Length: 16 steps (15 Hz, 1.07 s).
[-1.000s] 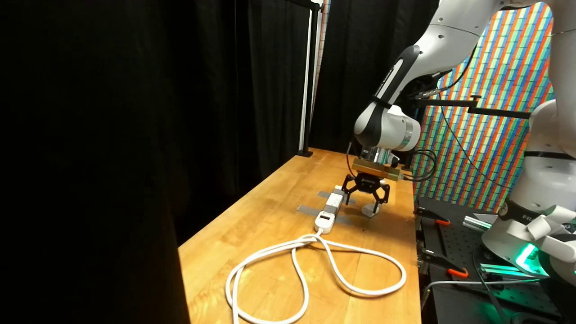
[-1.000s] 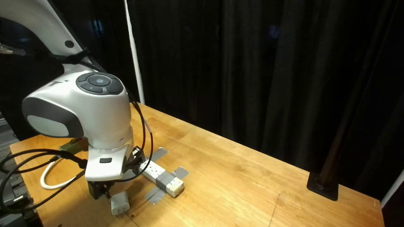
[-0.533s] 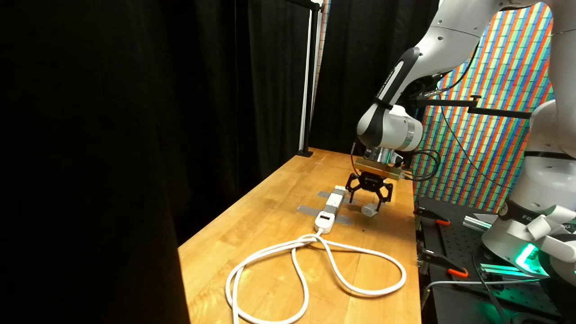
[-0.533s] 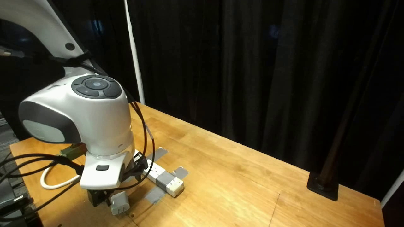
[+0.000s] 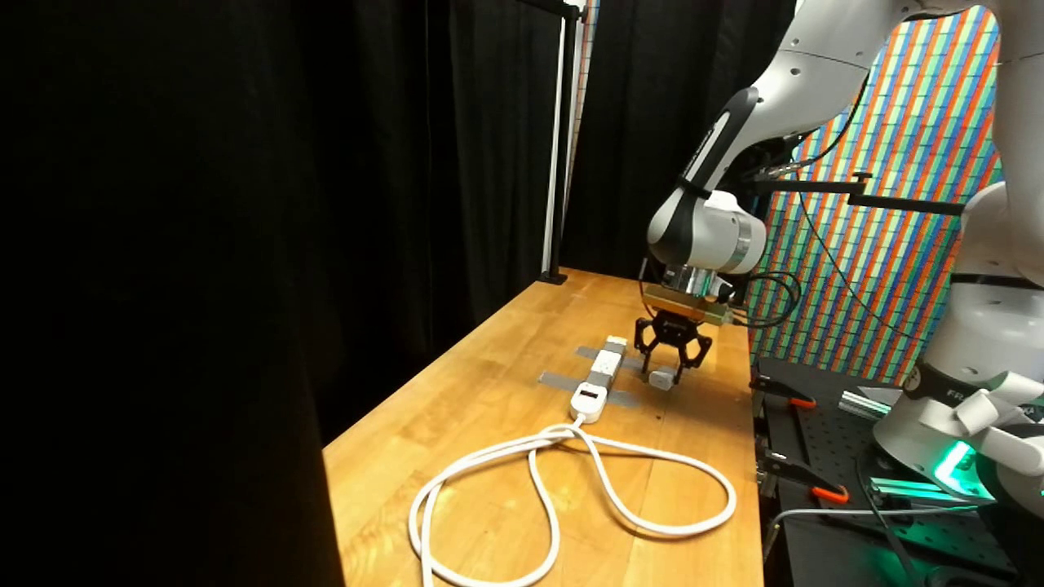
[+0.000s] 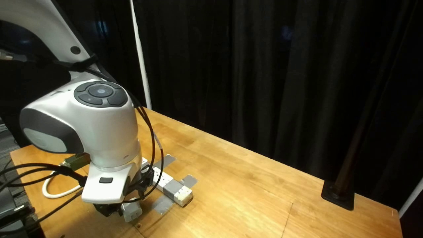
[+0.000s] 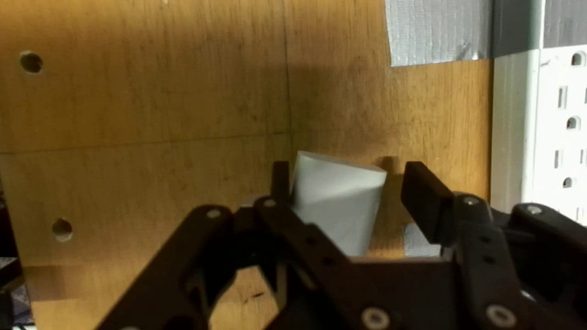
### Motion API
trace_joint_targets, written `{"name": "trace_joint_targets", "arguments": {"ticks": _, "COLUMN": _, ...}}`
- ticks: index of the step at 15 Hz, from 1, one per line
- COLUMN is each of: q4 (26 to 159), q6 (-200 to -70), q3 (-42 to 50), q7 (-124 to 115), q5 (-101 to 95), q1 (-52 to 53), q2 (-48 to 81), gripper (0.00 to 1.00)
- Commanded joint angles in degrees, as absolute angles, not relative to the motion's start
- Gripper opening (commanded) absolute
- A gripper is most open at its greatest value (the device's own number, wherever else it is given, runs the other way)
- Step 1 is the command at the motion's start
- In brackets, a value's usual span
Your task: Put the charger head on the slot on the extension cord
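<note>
In an exterior view, I have the gripper [image 5: 661, 376] pointing down above the table [image 5: 457, 408], jaws spread, one to each side of the charger [image 5: 662, 379]. The charger is on the table, near the block [image 5: 606, 363]. The cord [image 5: 677, 531] runs from the block and lies in loops.

In an exterior view, the arm [image 6: 112, 135] hides part of the gripper. The charger shows below it, apart from the block; grey tape [image 6: 173, 189] crosses the block.

In the wrist view, the fingers [image 7: 426, 201] stand apart with the charger between them. A gap shows on the block side; at the opposite finger I cannot tell whether there is contact. The slots [image 7: 558, 158] on the block's face show at the right edge.
</note>
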<state>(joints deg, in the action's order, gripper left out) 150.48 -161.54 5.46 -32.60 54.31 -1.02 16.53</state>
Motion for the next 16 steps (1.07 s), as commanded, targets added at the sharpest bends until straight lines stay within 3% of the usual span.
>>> {"name": "trace_joint_targets", "arguments": {"ticks": 1, "q4": 150.2, "q6": -162.8, "q3": 4.9, "q7": -31.7, "q5": 56.8, "q1": -1.6, "q2": 17.5, "gripper": 0.33}}
{"name": "trace_joint_targets", "arguments": {"ticks": 2, "q4": 150.2, "q6": -162.8, "q3": 5.0, "q7": -31.8, "q5": 57.0, "q1": -1.6, "q2": 17.7, "gripper": 0.27}}
{"name": "trace_joint_targets", "arguments": {"ticks": 3, "q4": 150.1, "q6": -162.7, "q3": 5.0, "q7": -31.8, "q5": 57.2, "q1": -1.5, "q2": 17.7, "gripper": 0.35}}
{"name": "trace_joint_targets", "arguments": {"ticks": 4, "q4": 150.1, "q6": -162.3, "q3": 5.2, "q7": -32.0, "q5": 56.8, "q1": -1.5, "q2": 17.8, "gripper": 0.23}}
{"name": "trace_joint_targets", "arguments": {"ticks": 8, "q4": 149.8, "q6": -159.9, "q3": 4.8, "q7": -30.1, "q5": 56.6, "q1": -2.2, "q2": 17.4, "gripper": 0.23}}
{"name": "trace_joint_targets", "arguments": {"ticks": 16, "q4": 149.8, "q6": -139.7, "q3": 5.4, "q7": -14.3, "q5": 57.4, "q1": -7.0, "q2": 7.6, "gripper": 0.23}}
